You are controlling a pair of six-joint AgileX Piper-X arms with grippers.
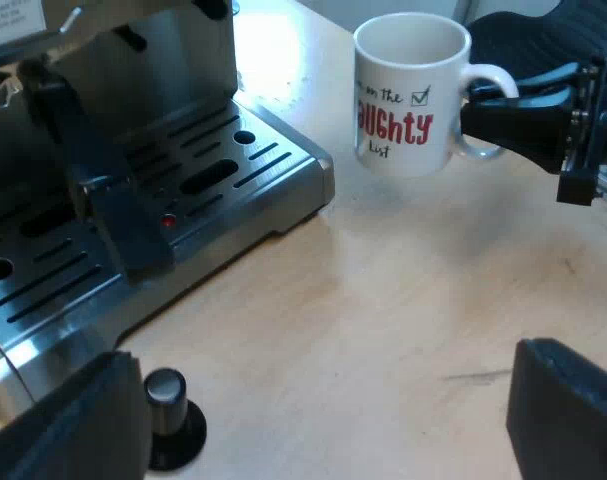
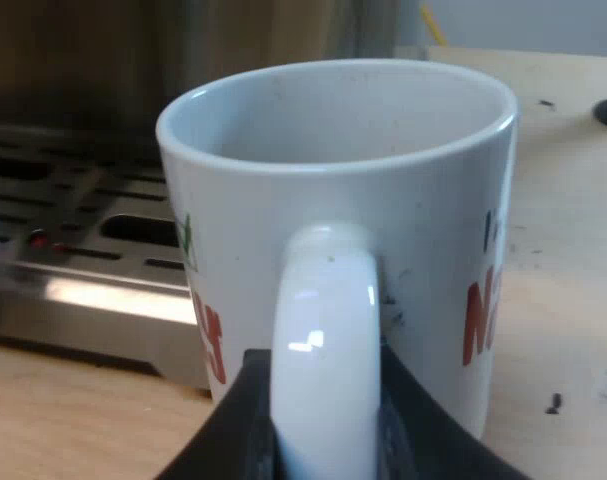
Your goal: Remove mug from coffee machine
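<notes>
mug (image 1: pixel 408 100) upright, empty, off machine (image 1: pixel 173 60) tray (image 1: pixel 283 160), near its corner, bare bench (image 1: pixel 403 300) around | handle (image 2: pixel 323 330) as 6 o'clock, tray about 10 | right fingers (image 2: pixel 248 425) clenched on handle | left fingers (image 1: pixel 73 425) spread, empty

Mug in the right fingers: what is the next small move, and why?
Probably open the right gripper and let go: the mug is clear of the espresso machine's drip tray, upright on the table it seems, its handle clamped between the fingers.
</notes>
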